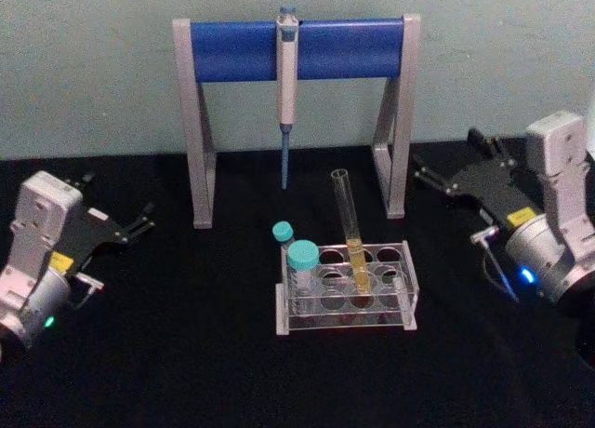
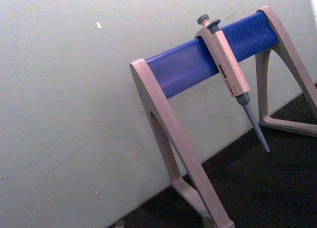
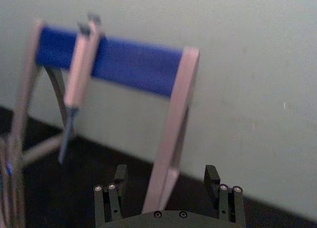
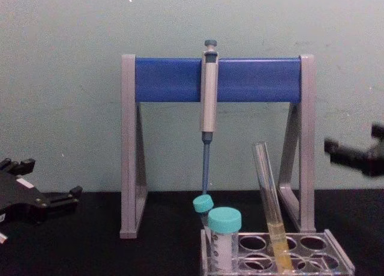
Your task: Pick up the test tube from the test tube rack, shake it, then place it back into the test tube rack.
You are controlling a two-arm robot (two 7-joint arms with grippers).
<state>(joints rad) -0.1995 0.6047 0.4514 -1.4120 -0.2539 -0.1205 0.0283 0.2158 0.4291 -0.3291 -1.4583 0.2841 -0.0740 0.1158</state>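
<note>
Leftmost, the left gripper (image 1: 139, 221) rests low over the black table (image 1: 186, 372), fingers wide apart and empty, a small yellow label on its body too small to read. Centrally, the test tube (image 1: 350, 225) leans in the test tube rack (image 1: 346, 288), beside two teal-capped tubes (image 1: 299, 260). Behind stands the pipette stand (image 1: 297, 48). Rightmost, the right gripper (image 1: 446, 172) hovers, fingers apart, empty.

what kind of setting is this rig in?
Probably a lab bench mock-up. A pipette hangs on a blue-and-grey stand; in front, a clear test tube rack holds the test tube with yellow liquid and two teal-capped tubes, all on a black tabletop.
</note>
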